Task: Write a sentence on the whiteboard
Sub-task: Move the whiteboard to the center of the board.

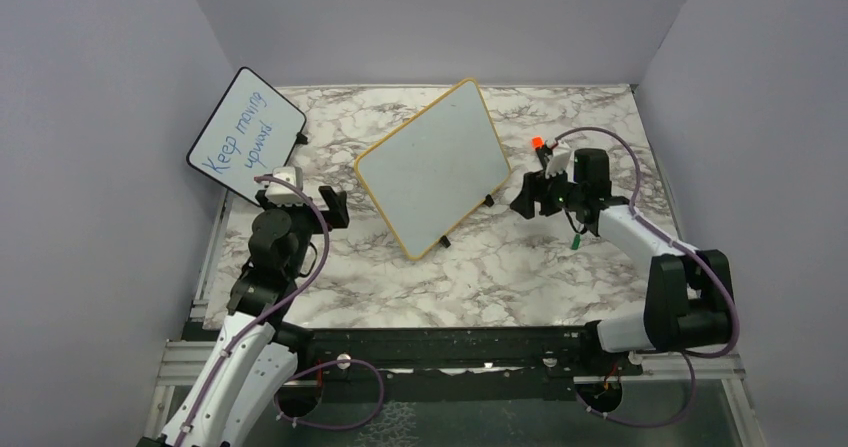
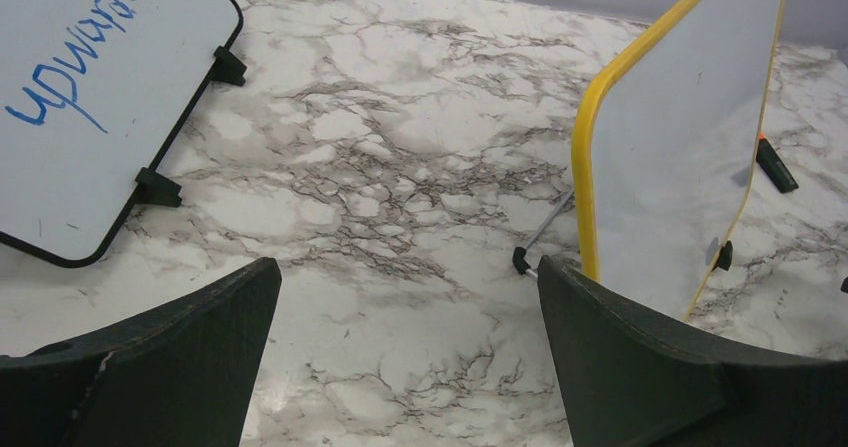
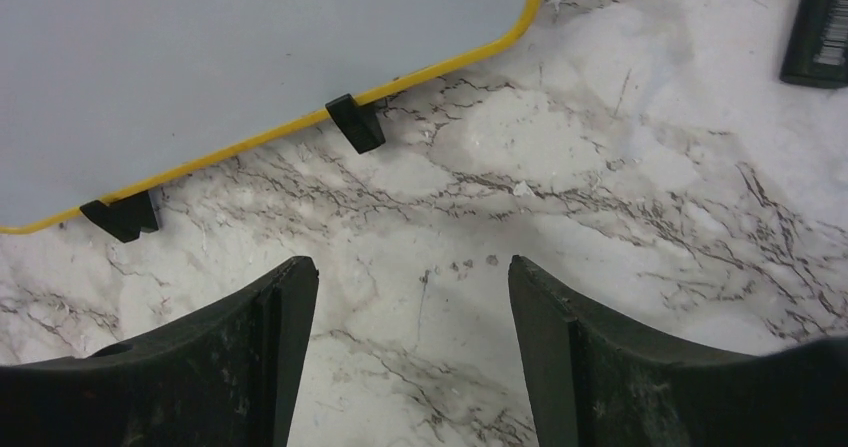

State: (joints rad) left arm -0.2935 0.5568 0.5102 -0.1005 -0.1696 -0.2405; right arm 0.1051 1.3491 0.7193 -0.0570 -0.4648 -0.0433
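Note:
The whiteboard (image 1: 435, 167), white with a thin yellow frame, stands tilted on small black feet at the table's middle. Its face shows plain white, with no sentence on it yet. My left gripper (image 1: 335, 207) hovers open to the left of the board; in the left wrist view (image 2: 410, 267) only marble lies between its fingers, with the whiteboard's yellow edge (image 2: 590, 157) just beyond the right one. My right gripper (image 1: 528, 195) is open by the board's right corner. The right wrist view (image 3: 410, 267) shows bare table between the fingers and the whiteboard's lower edge (image 3: 300, 117) ahead.
A black-framed board (image 1: 245, 137) with blue "Keep moving upward" leans at the back left. A dark marker with an orange end (image 2: 775, 165) lies right of the whiteboard, near my right wrist. Grey walls close in the marble table (image 1: 480, 267) on three sides.

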